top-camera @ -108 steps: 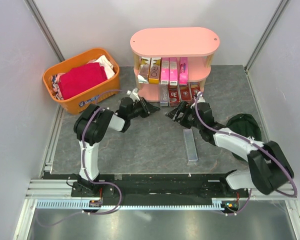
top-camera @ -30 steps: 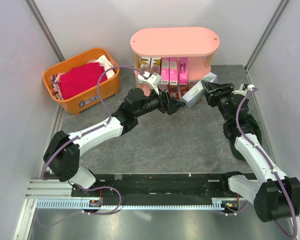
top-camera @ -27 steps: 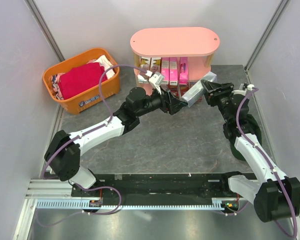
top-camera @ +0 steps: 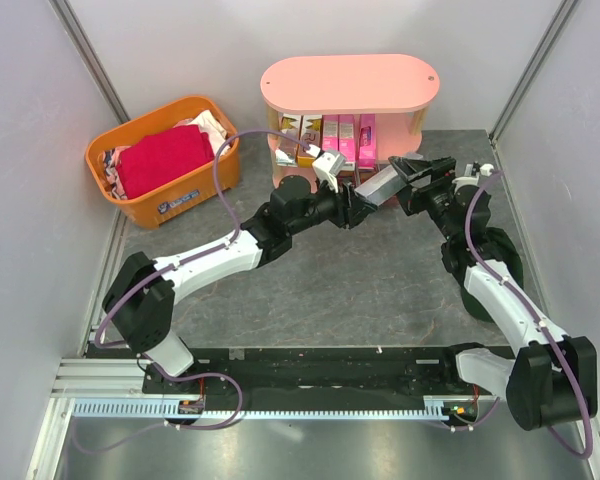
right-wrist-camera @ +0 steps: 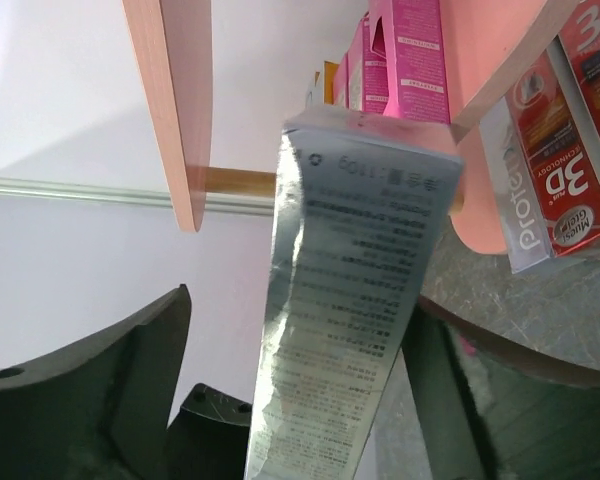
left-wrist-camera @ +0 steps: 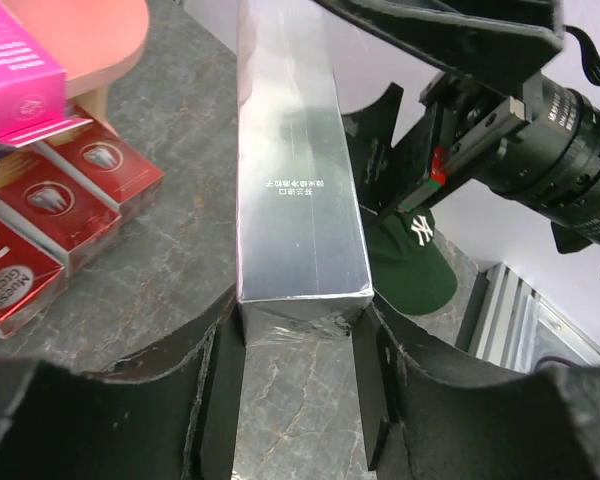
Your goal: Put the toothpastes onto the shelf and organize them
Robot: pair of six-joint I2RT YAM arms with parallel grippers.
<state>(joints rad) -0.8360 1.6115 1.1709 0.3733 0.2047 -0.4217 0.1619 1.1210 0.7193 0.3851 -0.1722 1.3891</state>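
**Hand-over of a carton in front of the shelf.** The left gripper (left-wrist-camera: pixel 300 335) is closed on the near end of the silver-grey carton (left-wrist-camera: pixel 295 200). Its fingers (left-wrist-camera: pixel 368 390) lie flush against both long faces. The right gripper (right-wrist-camera: pixel 300 320) stands wide apart around the far end, with a clear gap on at least one side, so it no longer clamps anything. In the top view the carton (top-camera: pixel 380 186) hangs above the table (top-camera: pixel 320 290). It runs from the left gripper (top-camera: pixel 358 208) toward 2 o'clock and ends at the right gripper (top-camera: pixel 405 178), just in front of the shelf (top-camera: pixel 350 82) at 12 o'clock.

**Risks.**
- The grip is at one end only, so the long carton may pivot or droop.
- Its film wrap looks slick, which would let it slide between the pads.
- The right fingers bracket the free end and could snag it on withdrawal.
- The thin card may dent under a firm squeeze.
- The pink cartons (top-camera: pixel 345 140) lie close-packed on the middle tier, so a skewed insertion could shift them.

**Materials.**
- The silver-grey carton is mirror-bright, sharp-edged and slim, with wrinkled film at its end.
- The red cartons (left-wrist-camera: pixel 80 180) are glossy printed card and lie flat on the bottom tier.
- The shelf has smooth pink oval boards on pale wooden posts.
- The table is mottled grey with a stone-like finish.
- A soft green cap (left-wrist-camera: pixel 410 265) lies at 3 o'clock.
- An orange basket (top-camera: pixel 130 205) sits at 10 o'clock.
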